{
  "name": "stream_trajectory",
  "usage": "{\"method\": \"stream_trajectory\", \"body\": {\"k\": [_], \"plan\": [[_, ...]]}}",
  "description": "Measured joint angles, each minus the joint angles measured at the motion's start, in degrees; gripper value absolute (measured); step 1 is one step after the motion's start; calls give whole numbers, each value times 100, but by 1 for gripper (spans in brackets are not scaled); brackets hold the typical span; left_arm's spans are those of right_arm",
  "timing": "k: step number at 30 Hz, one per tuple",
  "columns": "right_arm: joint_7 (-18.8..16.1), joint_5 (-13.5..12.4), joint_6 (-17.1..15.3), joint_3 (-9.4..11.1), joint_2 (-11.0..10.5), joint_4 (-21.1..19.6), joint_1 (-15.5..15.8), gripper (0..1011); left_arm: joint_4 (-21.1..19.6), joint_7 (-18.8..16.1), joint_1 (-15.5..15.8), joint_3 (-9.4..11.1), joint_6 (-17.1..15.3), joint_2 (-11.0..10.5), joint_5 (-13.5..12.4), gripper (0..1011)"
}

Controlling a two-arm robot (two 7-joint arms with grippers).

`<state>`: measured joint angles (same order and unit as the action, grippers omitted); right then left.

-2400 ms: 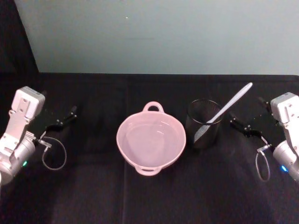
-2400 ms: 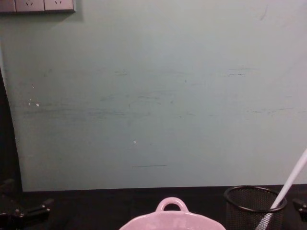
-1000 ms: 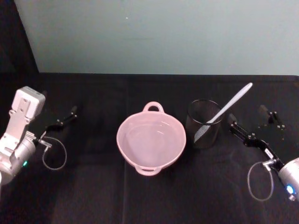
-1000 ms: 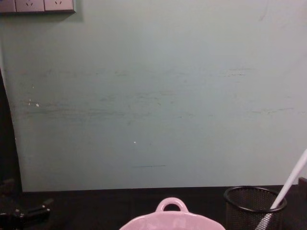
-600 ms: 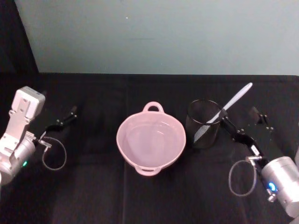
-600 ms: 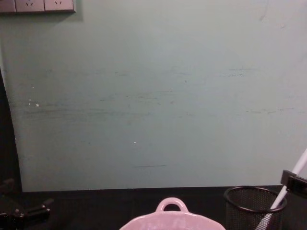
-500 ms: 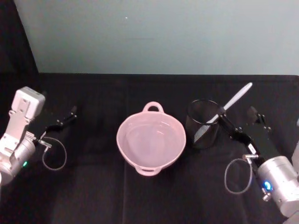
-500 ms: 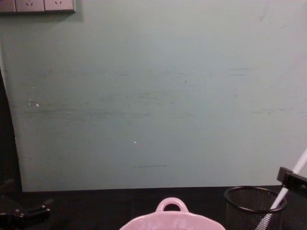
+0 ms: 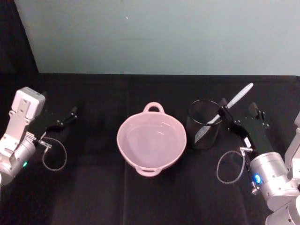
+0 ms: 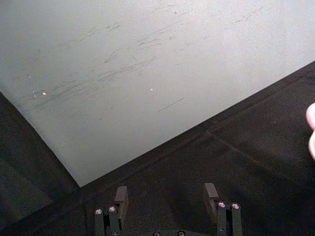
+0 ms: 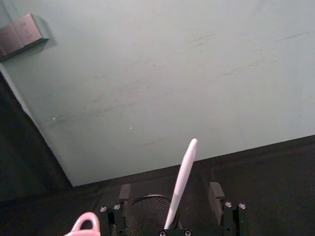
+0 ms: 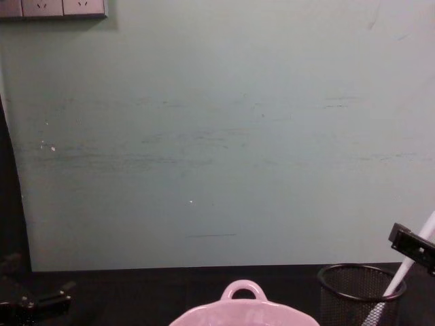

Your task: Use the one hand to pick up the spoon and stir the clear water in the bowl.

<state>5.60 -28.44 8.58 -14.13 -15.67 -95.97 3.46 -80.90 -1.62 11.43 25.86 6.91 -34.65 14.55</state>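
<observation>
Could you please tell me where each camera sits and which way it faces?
Left wrist: on the left arm, facing the green wall over black cloth; open left claw shows.
Right wrist: on the right arm, facing the spoon in the mesh cup; open right claw straddles its handle.
Head: high, facing down on the bowl; both arms show.
Chest: low, facing the wall; a right claw finger shows.
Shared: head and right wrist both show spoon, cup, bowl.

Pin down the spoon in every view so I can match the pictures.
Head view: the spoon leans out of the mesh cup, right of the bowl.
Chest view: spoon at lower right, rising from the cup.
Right wrist view: spoon bottom centre, between the right gripper's open fingers.
Left wrist view: the shared landmark, the bowl, at the right edge.
</observation>
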Motion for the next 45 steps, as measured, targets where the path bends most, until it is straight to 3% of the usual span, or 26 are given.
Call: {"method": "stream_trajectory", "body": {"k": [19, 34, 45], "plan": [[63, 23, -323, 260, 420, 247, -238, 1003, 0, 0, 0, 0, 0, 0, 0, 1011], [-123, -97, -654, 470, 664, 226, -323, 1003, 0, 0, 0, 0, 0, 0, 0, 1011], [-182, -8, -841, 535, 833, 244, -430, 1003, 0, 0, 0, 0, 0, 0, 0, 1011]]}}
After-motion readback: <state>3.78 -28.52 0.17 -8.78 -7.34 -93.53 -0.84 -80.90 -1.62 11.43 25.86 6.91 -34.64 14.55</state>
